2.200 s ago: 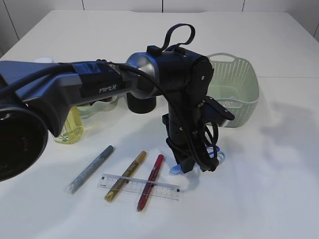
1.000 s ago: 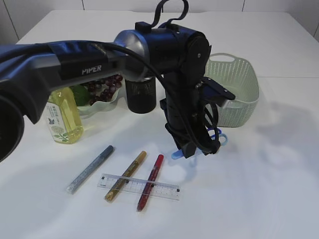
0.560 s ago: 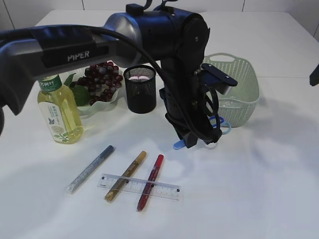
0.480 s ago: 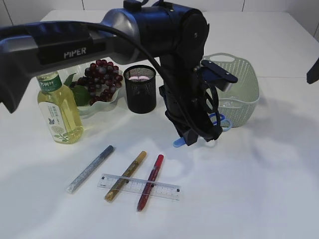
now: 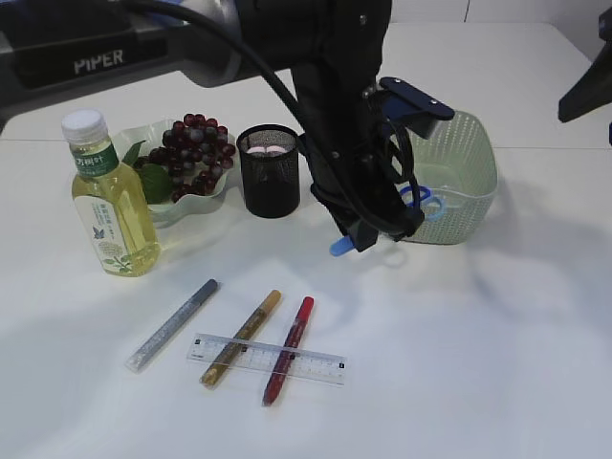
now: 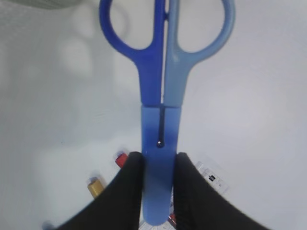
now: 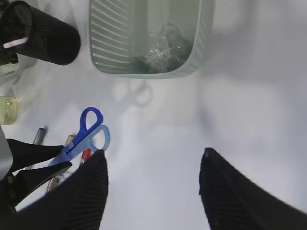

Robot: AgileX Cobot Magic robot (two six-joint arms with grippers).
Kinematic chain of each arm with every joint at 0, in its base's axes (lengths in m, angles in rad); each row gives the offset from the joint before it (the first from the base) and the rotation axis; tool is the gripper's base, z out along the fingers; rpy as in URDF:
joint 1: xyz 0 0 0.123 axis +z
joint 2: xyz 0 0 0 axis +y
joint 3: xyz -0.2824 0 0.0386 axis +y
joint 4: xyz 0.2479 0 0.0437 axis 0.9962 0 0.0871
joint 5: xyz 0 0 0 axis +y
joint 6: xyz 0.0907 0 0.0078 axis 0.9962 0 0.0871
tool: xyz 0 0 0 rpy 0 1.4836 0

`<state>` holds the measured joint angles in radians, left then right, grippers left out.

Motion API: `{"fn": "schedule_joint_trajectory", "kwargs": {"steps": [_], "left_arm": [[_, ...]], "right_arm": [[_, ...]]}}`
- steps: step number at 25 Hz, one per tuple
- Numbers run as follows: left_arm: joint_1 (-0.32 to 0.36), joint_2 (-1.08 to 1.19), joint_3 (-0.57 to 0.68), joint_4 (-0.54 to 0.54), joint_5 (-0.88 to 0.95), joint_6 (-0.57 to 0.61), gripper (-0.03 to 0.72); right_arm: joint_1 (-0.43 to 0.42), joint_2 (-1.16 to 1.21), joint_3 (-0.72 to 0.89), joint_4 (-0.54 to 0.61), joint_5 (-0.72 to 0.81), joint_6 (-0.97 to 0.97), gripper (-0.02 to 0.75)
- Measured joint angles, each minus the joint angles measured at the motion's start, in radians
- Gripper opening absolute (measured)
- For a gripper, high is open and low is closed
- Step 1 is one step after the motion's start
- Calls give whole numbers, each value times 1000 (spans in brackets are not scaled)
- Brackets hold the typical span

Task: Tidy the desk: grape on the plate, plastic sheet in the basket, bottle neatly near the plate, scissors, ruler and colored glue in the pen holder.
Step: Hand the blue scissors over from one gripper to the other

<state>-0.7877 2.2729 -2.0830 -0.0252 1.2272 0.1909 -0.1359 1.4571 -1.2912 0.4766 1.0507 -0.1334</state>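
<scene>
My left gripper [image 5: 371, 232] [image 6: 159, 162] is shut on the blade end of the blue scissors [image 5: 418, 201] [image 6: 161, 91], held in the air in front of the basket with the handles pointing away from the wrist. The black mesh pen holder [image 5: 268, 173] [image 7: 48, 41] stands to its left. Silver [image 5: 173, 324], gold [image 5: 241, 337] and red [image 5: 289, 336] glue pens lie on the table, the latter two across a clear ruler [image 5: 316, 361]. Grapes [image 5: 196, 153] lie on the plate [image 5: 161, 215], with the yellow bottle [image 5: 107, 206] beside it. My right gripper [image 7: 153, 160] is open and empty, high above the table.
The green basket [image 5: 465, 189] [image 7: 111, 45] stands behind the left gripper, with crumpled plastic sheet [image 7: 163, 48] inside. Part of the right arm [image 5: 587, 82] shows at the top right edge.
The left arm has lifted the scissors off the table and carried them up and back toward the basket. The right arm has come into view at the top right.
</scene>
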Motion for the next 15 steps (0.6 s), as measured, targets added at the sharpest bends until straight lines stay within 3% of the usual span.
{"fn": "schedule_joint_trajectory", "kwargs": {"steps": [7,15], "left_arm": [[27,-43,0,4,8,-22,125],[44,-67,0,6,10,-29,125]], "right_arm": [[0,10,0,120,-30,-101,475],[0,98,0,366,-34,-257,475]]}}
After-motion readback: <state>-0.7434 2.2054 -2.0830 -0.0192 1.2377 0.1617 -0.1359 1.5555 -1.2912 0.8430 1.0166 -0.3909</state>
